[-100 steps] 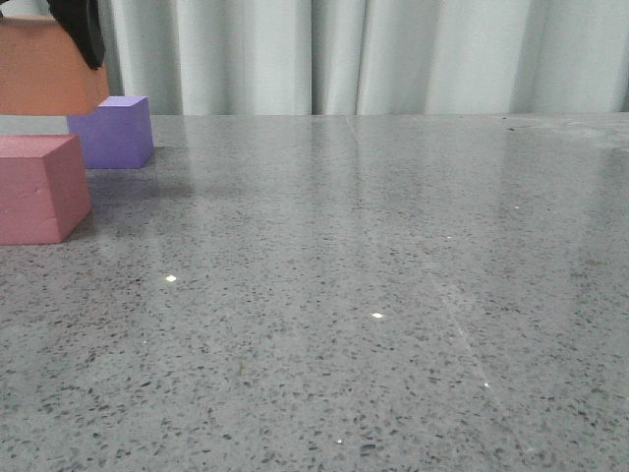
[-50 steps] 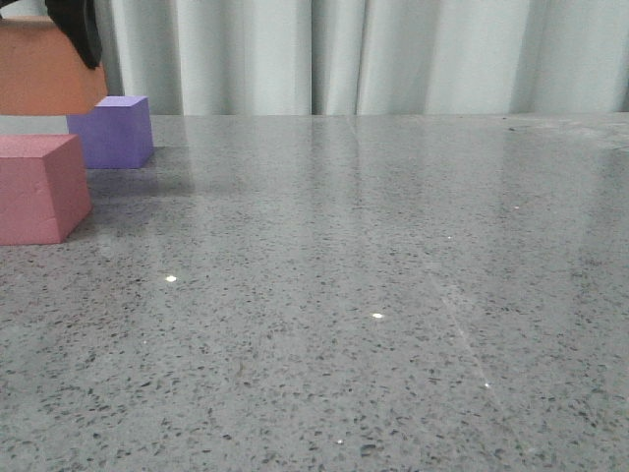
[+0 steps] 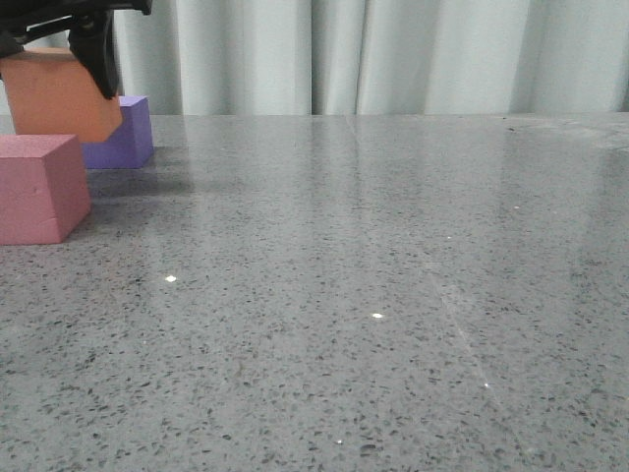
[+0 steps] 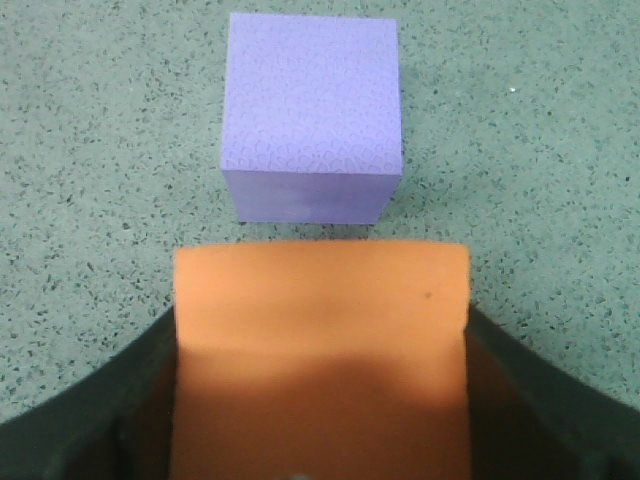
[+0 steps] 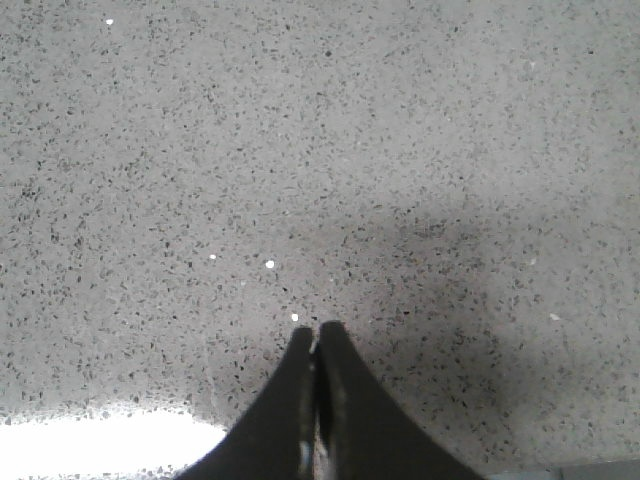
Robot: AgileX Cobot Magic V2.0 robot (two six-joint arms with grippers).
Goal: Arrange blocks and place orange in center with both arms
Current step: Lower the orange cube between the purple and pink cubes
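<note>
The grey speckled stone counter stretches wide and mostly bare in front of the pale curtain, with all the action crowded at its far left edge. There the pink-red matte foam cube sits nearest the camera, and the purple matte foam cube rests on the counter further back, well apart from it. The orange matte foam cube is off the counter altogether, held up in the air by the left pincer, which is clenched on its two sides; from the wrist camera the dark fingers hug both flanks of the cube. What matters now is that the orange cube hangs just short of the purple one, on the pink-red cube's side, so the gap between those two lies roughly below it and slightly toward the camera. The left arm is plainly the one placed to set it down. The right pincer hovers over empty counter, its tips pressed together on nothing.
</note>
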